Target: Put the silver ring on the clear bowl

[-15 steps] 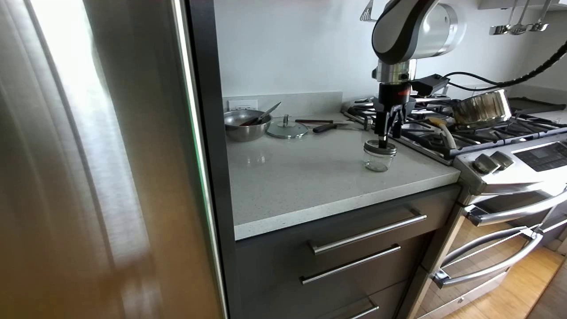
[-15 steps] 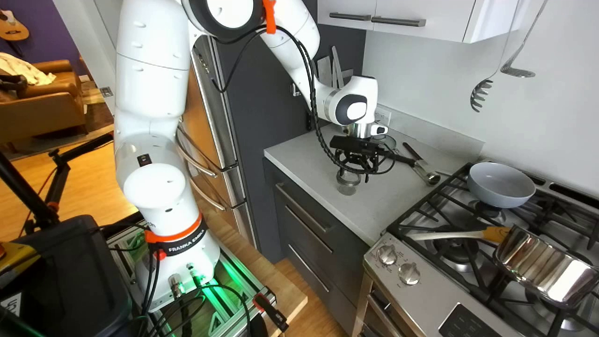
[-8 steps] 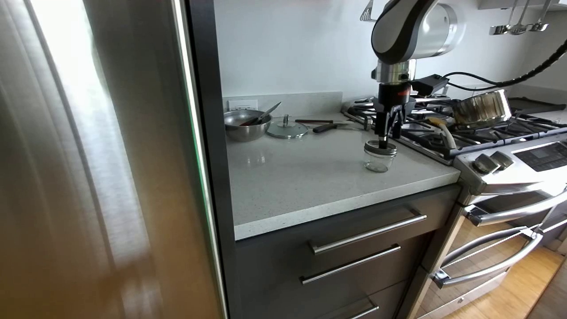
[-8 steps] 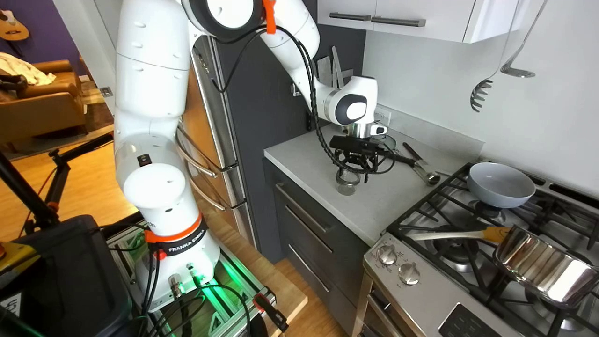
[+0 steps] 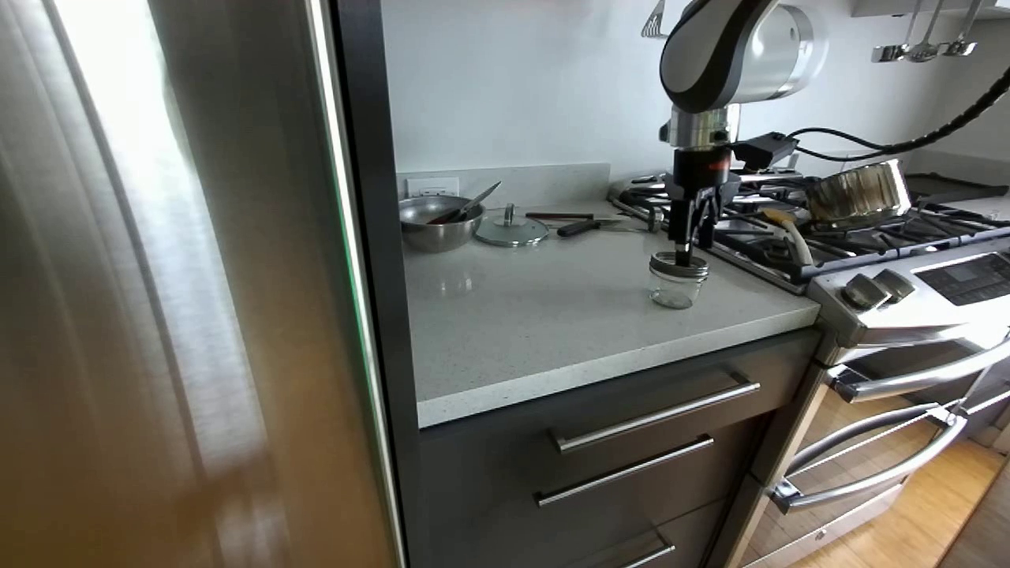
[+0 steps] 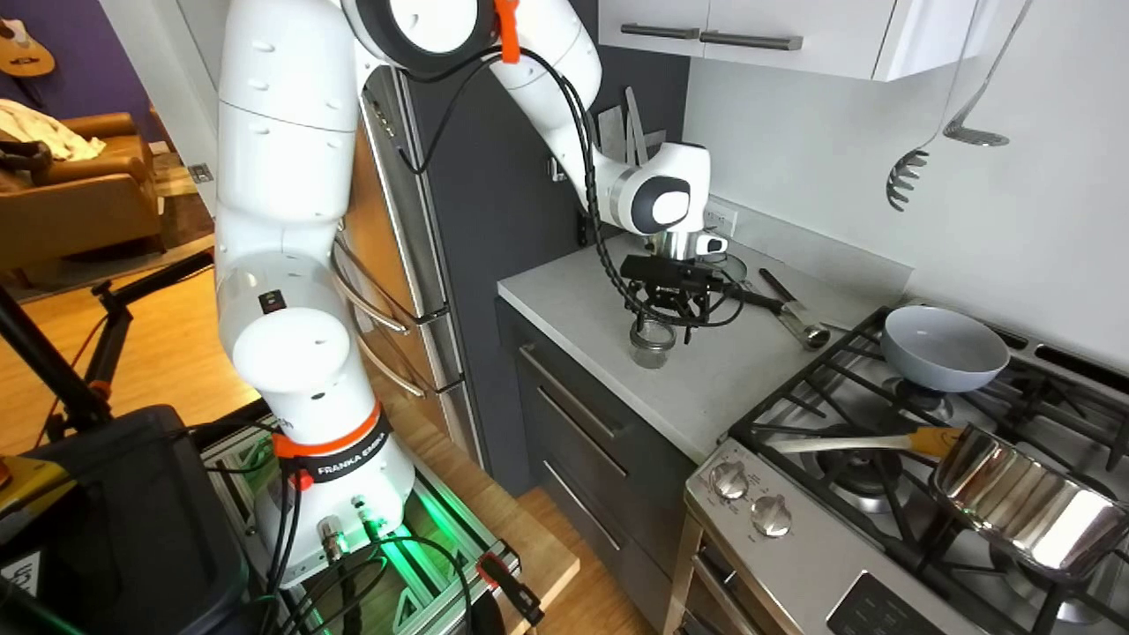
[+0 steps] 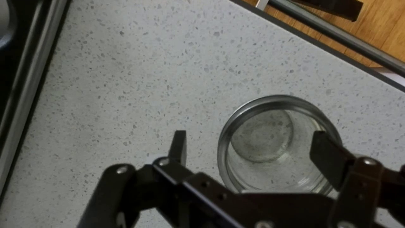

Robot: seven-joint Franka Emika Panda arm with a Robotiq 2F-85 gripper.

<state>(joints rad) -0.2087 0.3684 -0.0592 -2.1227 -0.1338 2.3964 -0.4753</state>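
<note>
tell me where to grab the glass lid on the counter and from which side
Probably best by its raised handle, the hand coming from above: the lid lies flat and low on the counter, handle up, and the metal bowl stands close on one side.

Over there, nearest the front edge of the bench [image 6: 723, 388], the silver ring [image 6: 652, 345] tops the clear bowl [image 6: 650, 357], the gripper [image 6: 669, 321] right over it.

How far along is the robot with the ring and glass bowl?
Done, it seems: the ring sits on the glass bowl. In hand: nothing looks pinched; the gripper is open, close to the ring. To do: probably just lifting away.
</note>
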